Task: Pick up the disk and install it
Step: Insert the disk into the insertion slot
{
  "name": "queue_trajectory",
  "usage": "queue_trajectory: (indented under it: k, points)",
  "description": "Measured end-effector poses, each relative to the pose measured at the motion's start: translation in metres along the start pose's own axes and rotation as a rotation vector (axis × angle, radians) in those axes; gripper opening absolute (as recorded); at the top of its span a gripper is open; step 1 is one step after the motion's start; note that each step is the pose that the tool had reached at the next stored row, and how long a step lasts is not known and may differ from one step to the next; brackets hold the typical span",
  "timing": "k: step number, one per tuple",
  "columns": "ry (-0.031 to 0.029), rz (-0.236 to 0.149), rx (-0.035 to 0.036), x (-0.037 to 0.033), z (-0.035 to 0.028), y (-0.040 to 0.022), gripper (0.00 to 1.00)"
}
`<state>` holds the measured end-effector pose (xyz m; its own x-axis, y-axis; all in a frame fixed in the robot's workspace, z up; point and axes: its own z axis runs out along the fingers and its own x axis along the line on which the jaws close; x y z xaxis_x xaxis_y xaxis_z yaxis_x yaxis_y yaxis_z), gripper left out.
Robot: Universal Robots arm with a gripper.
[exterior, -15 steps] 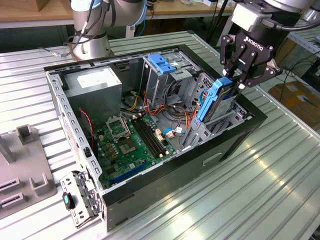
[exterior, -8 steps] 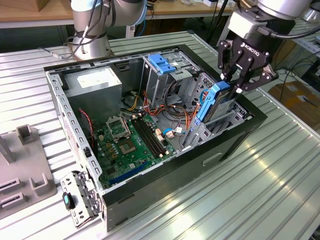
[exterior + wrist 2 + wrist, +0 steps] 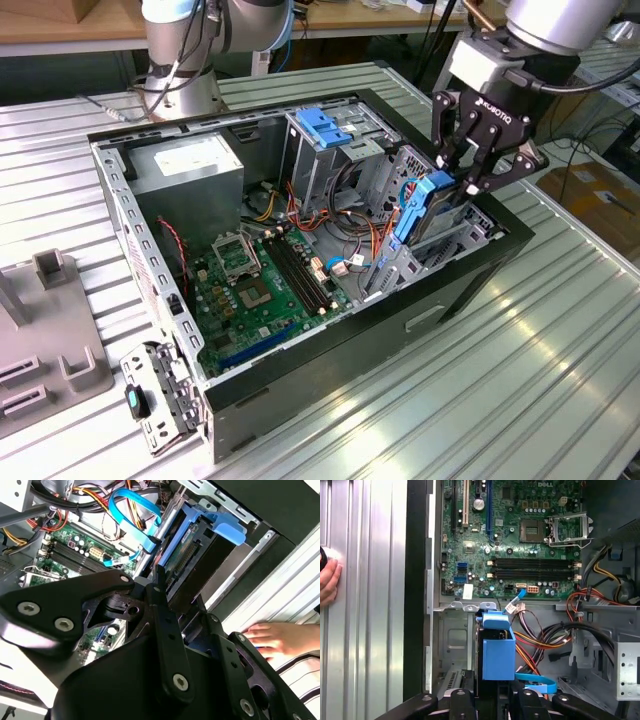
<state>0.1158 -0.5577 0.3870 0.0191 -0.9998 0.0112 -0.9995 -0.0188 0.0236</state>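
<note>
Jaws are squeezed shut on the top end of the disk [image 3: 426,206], with one finger on each flat side. The disk hangs right under the jaws, and its long side points away from them, down into the computer case [image 3: 400,335]. It leans a little. I think its far end is already in the metal bay [image 3: 445,250] below the jaws, but I can't see how deep. In the first wrist view the blue disk [image 3: 497,652] sits between the fingers. A person's hand [image 3: 327,582] rests on the tabletop [image 3: 460,420], outside the case and well apart from the jaws.
</note>
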Motion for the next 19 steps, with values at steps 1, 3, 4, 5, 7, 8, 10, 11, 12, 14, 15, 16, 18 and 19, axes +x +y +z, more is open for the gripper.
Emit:
queue_trajectory:
  k: [1,3,4,5,7,8,10,11,12,14,15,16,18,19]
  points:
    - [0.0000,0.000,0.0000,0.0000,0.0023,-0.0001,0.35]
    - [-0.0001,0.000,0.0000,-0.0001,0.0047,-0.0001,0.35]
    - [0.0000,0.000,0.0000,-0.0001,0.0063,-0.0002,0.35]
    - [-0.0001,0.000,0.0000,-0.0001,0.0078,-0.0002,0.35]
    - [0.0000,0.000,0.0000,-0.0001,0.0133,-0.0003,0.35]
    - [0.0001,0.000,0.0000,-0.0002,0.0158,-0.0004,0.35]
    - [0.0000,0.000,0.0001,-0.0002,0.0207,-0.0005,0.35]
    - [-0.0002,0.000,0.0000,-0.0003,0.0227,-0.0005,0.35]
    - [-0.0001,0.000,0.0000,-0.0003,0.0250,-0.0006,0.35]
    - [0.0000,0.000,0.0000,-0.0003,0.0271,-0.0006,0.35]
    - [0.0003,0.000,0.0000,-0.0003,0.0272,-0.0007,0.35]
    - [0.0003,0.000,0.0000,-0.0003,0.0273,-0.0006,0.35]
    - [0.0000,0.000,0.0001,-0.0003,0.0275,-0.0006,0.35]
    - [0.0001,0.000,0.0001,-0.0003,0.0275,-0.0007,0.35]
